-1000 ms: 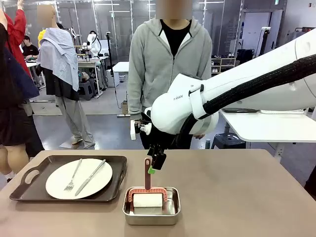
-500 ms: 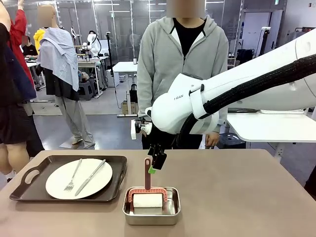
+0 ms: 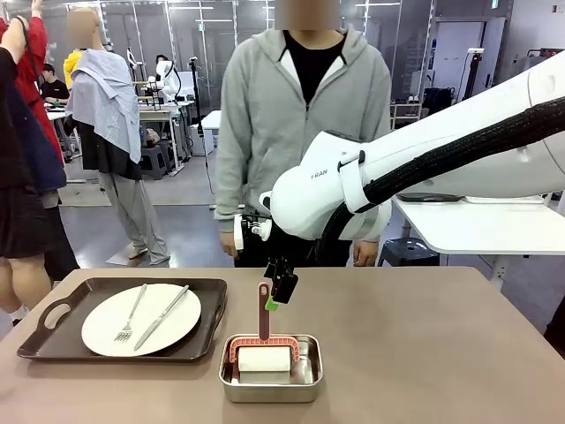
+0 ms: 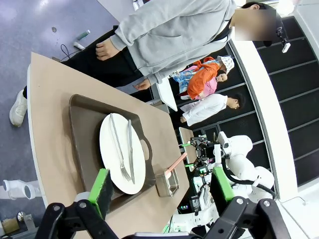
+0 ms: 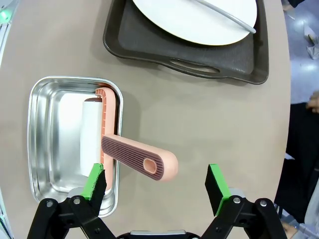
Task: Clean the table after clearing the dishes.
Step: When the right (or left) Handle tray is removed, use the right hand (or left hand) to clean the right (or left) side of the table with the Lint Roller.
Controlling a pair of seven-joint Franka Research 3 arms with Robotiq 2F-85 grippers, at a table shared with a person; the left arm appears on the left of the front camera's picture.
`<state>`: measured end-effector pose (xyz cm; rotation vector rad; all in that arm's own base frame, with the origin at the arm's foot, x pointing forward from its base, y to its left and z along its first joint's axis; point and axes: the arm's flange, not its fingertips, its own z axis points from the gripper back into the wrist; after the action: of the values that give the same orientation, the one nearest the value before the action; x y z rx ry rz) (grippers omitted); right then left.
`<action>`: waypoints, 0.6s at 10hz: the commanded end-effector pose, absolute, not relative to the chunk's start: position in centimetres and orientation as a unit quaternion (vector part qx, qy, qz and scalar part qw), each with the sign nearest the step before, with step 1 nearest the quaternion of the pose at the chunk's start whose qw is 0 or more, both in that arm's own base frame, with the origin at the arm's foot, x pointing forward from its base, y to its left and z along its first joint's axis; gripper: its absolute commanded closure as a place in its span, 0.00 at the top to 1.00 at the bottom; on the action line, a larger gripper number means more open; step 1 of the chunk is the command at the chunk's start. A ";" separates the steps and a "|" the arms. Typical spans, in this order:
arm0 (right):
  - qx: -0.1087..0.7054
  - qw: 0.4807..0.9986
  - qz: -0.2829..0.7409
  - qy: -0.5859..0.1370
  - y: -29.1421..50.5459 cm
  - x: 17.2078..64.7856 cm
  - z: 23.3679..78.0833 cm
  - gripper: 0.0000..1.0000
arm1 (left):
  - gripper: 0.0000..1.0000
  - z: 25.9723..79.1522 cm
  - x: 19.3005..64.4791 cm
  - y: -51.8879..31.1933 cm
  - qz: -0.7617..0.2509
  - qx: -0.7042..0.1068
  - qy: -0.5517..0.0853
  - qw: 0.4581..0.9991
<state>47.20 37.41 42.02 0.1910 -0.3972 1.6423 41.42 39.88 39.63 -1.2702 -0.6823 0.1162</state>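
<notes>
- The right gripper (image 3: 281, 290) stays by the roller (image 3: 264, 355) handle, jaws apart and gripping nothing.
- The left gripper (image 4: 162, 186) has its jaws spread wide and empty.
- The plate (image 3: 141, 319) and tray (image 3: 53, 340) lie unmoved at the table (image 3: 424, 353)'s left edge.
- The person (image 3: 300, 132) has shifted left.

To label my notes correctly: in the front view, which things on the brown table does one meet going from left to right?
Tray handle → fork → knife → steel pan.

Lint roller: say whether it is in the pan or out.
In. The lint roller sits with its white roll inside the steel pan; its pink handle rises above the rim.
</notes>
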 end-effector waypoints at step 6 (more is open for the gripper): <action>0.297 0.771 0.493 -0.273 23.7 49.0 44.1 1.00 | 1.00 39.8 41.2 40.0 0.053 -0.577 -0.312 0.753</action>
<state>50.13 30.03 44.05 0.5012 -0.4811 1.2944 41.43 39.87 39.63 -1.2703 -0.6822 0.1161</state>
